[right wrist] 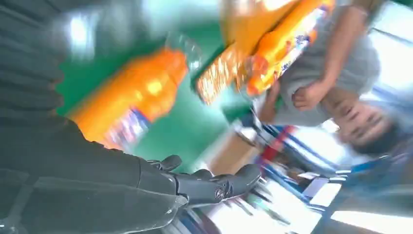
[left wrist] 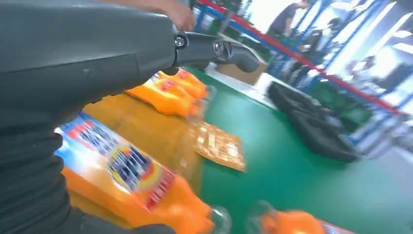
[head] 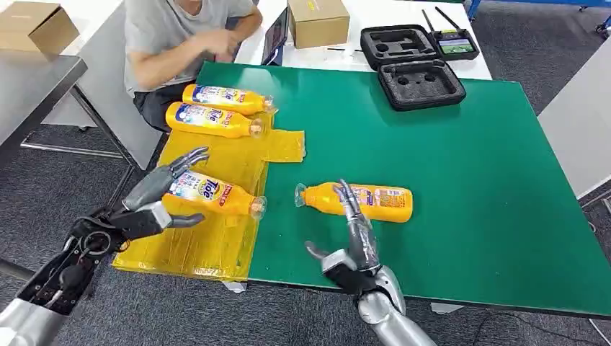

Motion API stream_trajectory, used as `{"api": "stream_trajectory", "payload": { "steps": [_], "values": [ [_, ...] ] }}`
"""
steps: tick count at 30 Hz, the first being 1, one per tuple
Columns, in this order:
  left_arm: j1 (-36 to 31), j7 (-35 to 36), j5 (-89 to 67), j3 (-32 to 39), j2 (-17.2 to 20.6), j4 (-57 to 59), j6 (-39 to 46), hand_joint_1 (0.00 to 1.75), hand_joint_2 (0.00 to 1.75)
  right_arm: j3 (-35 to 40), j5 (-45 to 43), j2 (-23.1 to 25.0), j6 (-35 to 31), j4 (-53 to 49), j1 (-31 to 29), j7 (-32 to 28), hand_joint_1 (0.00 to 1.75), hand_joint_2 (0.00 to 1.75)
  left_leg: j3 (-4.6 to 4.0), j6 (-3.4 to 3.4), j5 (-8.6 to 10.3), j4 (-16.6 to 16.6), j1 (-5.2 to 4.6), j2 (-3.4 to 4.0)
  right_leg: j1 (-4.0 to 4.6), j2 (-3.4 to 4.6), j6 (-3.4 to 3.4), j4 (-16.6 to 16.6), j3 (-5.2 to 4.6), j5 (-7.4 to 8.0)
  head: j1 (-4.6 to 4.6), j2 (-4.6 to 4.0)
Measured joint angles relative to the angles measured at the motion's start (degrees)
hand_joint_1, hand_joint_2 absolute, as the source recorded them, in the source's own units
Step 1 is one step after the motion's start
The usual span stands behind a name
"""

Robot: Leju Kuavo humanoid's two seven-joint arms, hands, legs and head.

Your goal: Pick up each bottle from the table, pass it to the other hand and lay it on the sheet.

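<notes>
Surface: green mat [head: 447, 180] covers the table across the centre and right of the head view; grey carpet shows along the lower edge.
Sheet: yellow sheet [head: 216, 245] lies at the mat's left edge, centre-left of frame, its lower corner hanging off the table.
Laid bottles: two orange bottles [head: 223, 108] lie side by side at the sheet's upper end, caps to the right.
Left hand: left hand [head: 162, 198] is open beside a third orange bottle [head: 212, 193] over the sheet, fingers above it, thumb below; the bottle's base is hidden behind the hand.
Right hand: right hand [head: 353, 238], lower centre, is empty with fingers spread and straight; the fingertips overlap the fourth bottle [head: 360, 200] lying on the mat, and contact cannot be judged.
Wrist views: both blurred; labels unreadable.
Background: a seated person [head: 180, 36], cut off by the top edge; a black foam case [head: 411, 68]; two cardboard boxes [head: 317, 21].
</notes>
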Motion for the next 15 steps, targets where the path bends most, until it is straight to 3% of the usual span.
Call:
{"api": "stream_trajectory", "payload": {
  "steps": [2,4,15],
  "values": [
    [2.5,-2.0,-0.2,-0.1,-3.1,0.1,1.7,0.0,1.75,-3.9,16.2,0.0,-0.6,1.2,-0.9,1.5,0.0,1.75,-0.01,0.0,0.0,0.0,-0.07,-0.01,-0.07,-0.03,0.01,0.0,0.02,0.0,-0.02,0.0],
    [5.3,-2.3,-0.4,-0.3,-6.5,0.1,2.5,0.0,1.75,-7.9,23.8,-0.3,-0.7,2.4,-2.2,2.9,0.0,1.75,-0.04,0.01,0.01,0.0,-0.13,-0.06,-0.14,-0.07,0.01,0.0,0.02,0.0,0.02,0.0],
    [10.9,-2.4,4.5,-0.5,-15.7,-2.3,0.0,0.0,1.75,-15.0,26.5,-3.1,-0.8,5.5,-6.1,7.0,0.0,1.75,-0.05,0.04,-0.02,0.0,-0.12,-0.04,-0.12,-0.06,0.05,0.0,-0.01,0.02,-0.02,0.0]
  ]
}}
